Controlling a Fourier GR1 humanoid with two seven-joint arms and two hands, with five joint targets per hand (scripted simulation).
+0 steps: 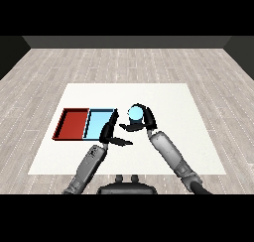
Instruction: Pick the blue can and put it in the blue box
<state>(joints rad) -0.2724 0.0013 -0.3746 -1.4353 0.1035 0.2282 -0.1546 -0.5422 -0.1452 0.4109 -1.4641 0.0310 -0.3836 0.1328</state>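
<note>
Blue can [135, 112] sits in my right hand [143, 121], fingers curled round it, just right of the light blue tray [97, 124] and not yet over it. Risk as I judge it: the left hand [112, 135], fingers straight, lies between can and tray; crossing could clip it. Right forearm angles in from lower right.

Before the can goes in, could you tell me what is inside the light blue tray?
Nothing shows inside the blue tray. The left hand covers its right edge. The can is in the right hand, right of the tray.
</note>
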